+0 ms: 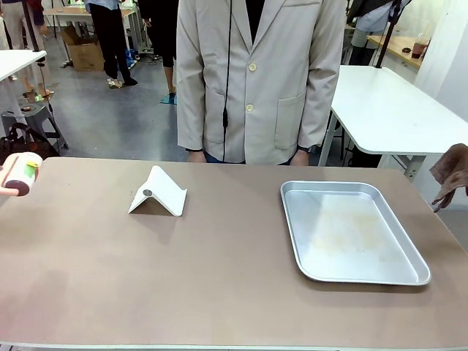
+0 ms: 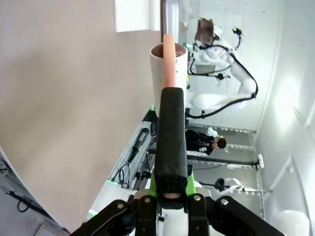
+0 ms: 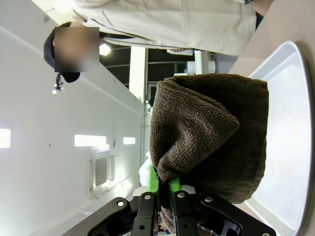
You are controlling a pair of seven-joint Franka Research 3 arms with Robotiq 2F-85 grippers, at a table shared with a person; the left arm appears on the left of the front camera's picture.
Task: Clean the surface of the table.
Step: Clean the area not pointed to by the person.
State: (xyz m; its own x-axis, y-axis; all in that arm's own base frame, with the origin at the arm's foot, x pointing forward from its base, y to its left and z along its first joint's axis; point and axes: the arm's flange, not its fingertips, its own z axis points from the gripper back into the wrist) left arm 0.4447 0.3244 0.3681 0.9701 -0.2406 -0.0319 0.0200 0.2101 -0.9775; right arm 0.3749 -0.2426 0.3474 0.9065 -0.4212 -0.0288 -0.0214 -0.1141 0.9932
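In the left wrist view the left gripper (image 2: 172, 188) has its jaws pinching the black foam handle of a lint roller (image 2: 172, 142) with a pink stem and a white roll. The large rectangular table (image 2: 74, 108) with its matte taupe-brown top spreads along the picture's left, beside the roll; whether roll and top touch cannot be told. In the right wrist view the right gripper (image 3: 164, 189) has its jaws pressed on a brown knitted cloth (image 3: 211, 132), which covers the fingertips. Past the cloth lies a shallow silver metal tray (image 3: 290, 128), with a corner of the table (image 3: 290, 24) beyond. From the front, the lint roller (image 1: 20, 175) is cut off at the left edge, near the table's (image 1: 183, 270) far left corner. The cloth (image 1: 450, 172) hangs cut off at the right edge, beside the table's right side. On the top stand a white folded stand (image 1: 157, 194) and, well apart, the tray (image 1: 351, 234). A person in a beige coat (image 1: 259, 80) stands at the far side.
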